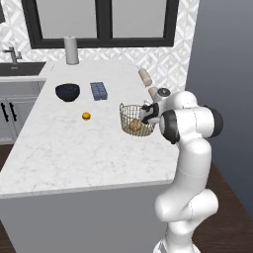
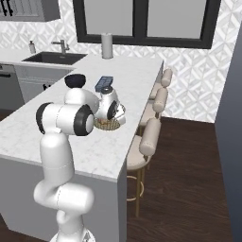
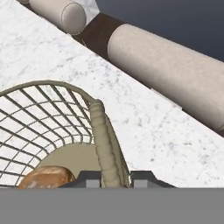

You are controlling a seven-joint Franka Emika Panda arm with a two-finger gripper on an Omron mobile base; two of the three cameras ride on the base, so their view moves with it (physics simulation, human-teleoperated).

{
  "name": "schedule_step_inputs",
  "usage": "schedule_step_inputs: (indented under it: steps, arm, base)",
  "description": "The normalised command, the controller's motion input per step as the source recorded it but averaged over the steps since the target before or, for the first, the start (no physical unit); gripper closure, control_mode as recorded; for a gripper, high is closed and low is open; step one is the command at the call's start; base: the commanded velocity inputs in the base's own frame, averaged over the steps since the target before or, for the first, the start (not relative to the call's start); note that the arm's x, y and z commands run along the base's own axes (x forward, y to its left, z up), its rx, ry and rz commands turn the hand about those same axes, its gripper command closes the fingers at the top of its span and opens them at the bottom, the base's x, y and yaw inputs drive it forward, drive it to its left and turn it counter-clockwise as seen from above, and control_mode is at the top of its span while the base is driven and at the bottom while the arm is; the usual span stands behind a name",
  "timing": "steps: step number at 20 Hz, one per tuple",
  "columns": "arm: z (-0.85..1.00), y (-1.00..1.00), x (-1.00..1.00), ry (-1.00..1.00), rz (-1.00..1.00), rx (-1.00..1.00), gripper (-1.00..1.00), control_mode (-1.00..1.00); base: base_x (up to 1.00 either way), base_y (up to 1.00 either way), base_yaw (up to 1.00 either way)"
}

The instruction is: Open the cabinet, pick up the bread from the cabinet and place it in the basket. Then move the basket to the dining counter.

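Gripper [image 3: 113,180] straddles the braided rim of the basket [image 1: 129,112], one fingertip [image 3: 90,178] on each side; we read it as clamped on the rim. We see the arm bent forward over the dining counter [image 1: 59,148], hand angled down. The basket stands near the counter's stool-side edge, with the bread [image 3: 47,176] inside
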Motion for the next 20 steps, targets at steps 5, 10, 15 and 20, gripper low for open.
schedule_step_inputs:
  steps: [5,10,15,20]
  arm:
    - [0.0,0.0,0.0,0.0,0.0,0.0,-1.0,-1.0]
    - [0.03,0.0,0.0,0.0,0.0,0.0,-1.0,-1.0]
    - [0.35,0.0,-0.14,0.0,0.0,0.0,-1.0,-1.0]
    - [0.58,0.1,-0.32,0.0,0.0,-0.02,-1.0,-1.0]
  base:
    - [0.0,0.0,0.0]
    - [0.0,0.0,0.0]
    - [0.0,0.0,0.0]
    - [0.0,0.0,0.0]
